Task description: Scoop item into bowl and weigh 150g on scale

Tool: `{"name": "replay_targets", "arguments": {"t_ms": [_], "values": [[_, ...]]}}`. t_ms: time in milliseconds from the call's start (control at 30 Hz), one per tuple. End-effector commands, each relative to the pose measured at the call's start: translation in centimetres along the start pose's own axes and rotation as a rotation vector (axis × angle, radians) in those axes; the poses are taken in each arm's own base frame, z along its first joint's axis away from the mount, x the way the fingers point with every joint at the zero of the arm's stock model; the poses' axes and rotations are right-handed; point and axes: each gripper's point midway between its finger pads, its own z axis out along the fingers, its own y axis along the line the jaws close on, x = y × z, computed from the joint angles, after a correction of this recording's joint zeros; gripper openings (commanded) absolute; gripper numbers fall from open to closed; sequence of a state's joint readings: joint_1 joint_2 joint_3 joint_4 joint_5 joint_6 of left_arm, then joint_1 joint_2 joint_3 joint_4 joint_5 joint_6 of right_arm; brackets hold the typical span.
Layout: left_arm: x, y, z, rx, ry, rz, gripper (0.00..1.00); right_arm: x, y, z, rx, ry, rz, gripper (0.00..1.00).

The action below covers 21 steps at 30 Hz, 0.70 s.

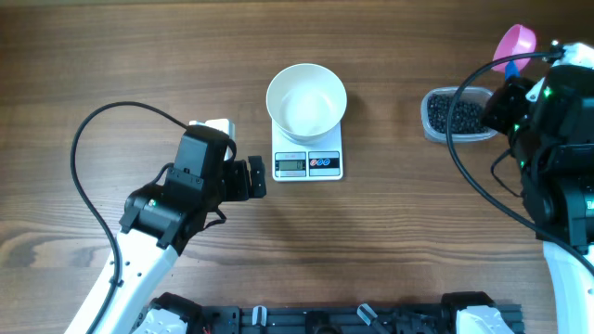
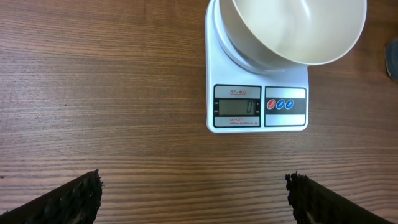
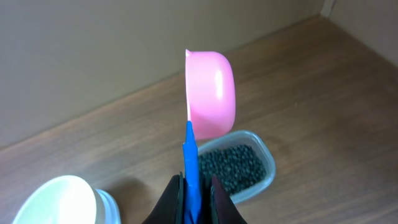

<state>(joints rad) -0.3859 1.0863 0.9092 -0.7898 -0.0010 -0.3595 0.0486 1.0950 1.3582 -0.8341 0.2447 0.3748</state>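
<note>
A wooden surface (image 1: 111, 56) is seen from above, with a small white scale (image 1: 307, 163) at its middle. A deep white bowl (image 1: 306, 100) is set on the scale's platform, behind the display (image 2: 236, 107), so that whatever is tipped in is weighed at once. The bowl is empty, and a single digit, seemingly zero, is shown. Well to the right of the scale, black beans (image 1: 455, 113) are heaped inside a clear tub (image 1: 432, 128).

The left tool (image 1: 258, 178) is held low, just left of the scale's front edge, with its fingers spread wide apart and nothing between them. It is aimed at the display, probably so that the reading can be watched through its camera.

The right tool (image 3: 193, 190) is clamped tight on the blue handle (image 3: 191, 155) of a pink scoop (image 3: 211, 93). The scoop is carried in the air beyond the tub, farther right of the scale than the beans. Its long axis is run straight out from the tool, with the handle nearest and the cup at the far end. The cup is turned on edge, with its open mouth faced sideways toward the scale rather than up, and no beans can be made out in it. Scooping is judged not yet begun; the cup would have to be lowered into the tub.
</note>
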Motion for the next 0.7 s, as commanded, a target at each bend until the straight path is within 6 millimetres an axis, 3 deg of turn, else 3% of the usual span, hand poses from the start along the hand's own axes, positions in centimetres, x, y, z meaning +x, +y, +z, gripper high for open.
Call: {"name": "replay_targets", "arguments": {"t_ms": [0,133,667], "values": [[0.03,-0.06,0.07,0.007,0.007,0.012,1.00,-0.55,-0.35,-0.34,0.019,-0.010,-0.019,0.04],[0.03,-0.06,0.07,0.007,0.007,0.012,1.00,-0.55,-0.35,-0.34,0.019,-0.010,0.036,0.04],[0.03,-0.06,0.07,0.007,0.007,0.012,1.00,-0.18,-0.33,-0.23,0.019,0.002,0.538,0.04]]}}
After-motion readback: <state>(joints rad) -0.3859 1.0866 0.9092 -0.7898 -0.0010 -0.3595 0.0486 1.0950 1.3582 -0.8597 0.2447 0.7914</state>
